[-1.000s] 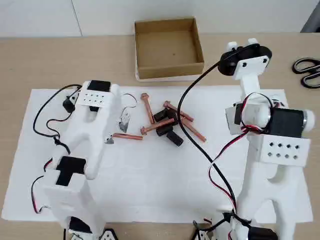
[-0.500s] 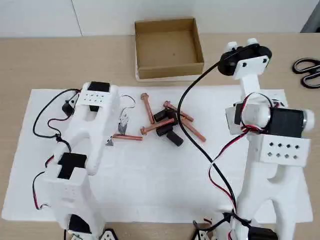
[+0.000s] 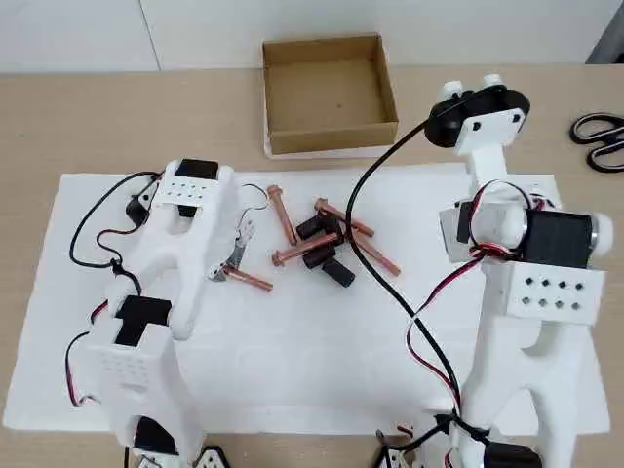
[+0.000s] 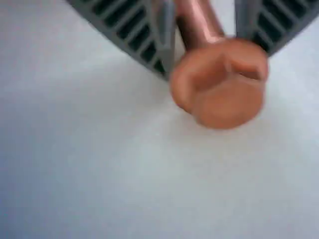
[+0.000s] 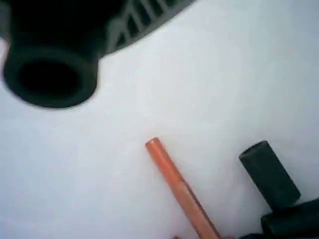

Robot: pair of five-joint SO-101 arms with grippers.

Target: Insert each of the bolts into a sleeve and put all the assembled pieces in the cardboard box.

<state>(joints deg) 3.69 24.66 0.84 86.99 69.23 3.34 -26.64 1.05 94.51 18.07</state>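
Clamping one bolt (image 4: 219,87) is the left gripper (image 4: 205,35).

High camera looks down over the whole surface (image 3: 97,117). Both wrist cameras face its white sheet (image 3: 322,361), very close.

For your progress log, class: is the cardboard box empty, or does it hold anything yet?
Empty. In the high view the cardboard box has a bare brown floor, nothing lying inside it.
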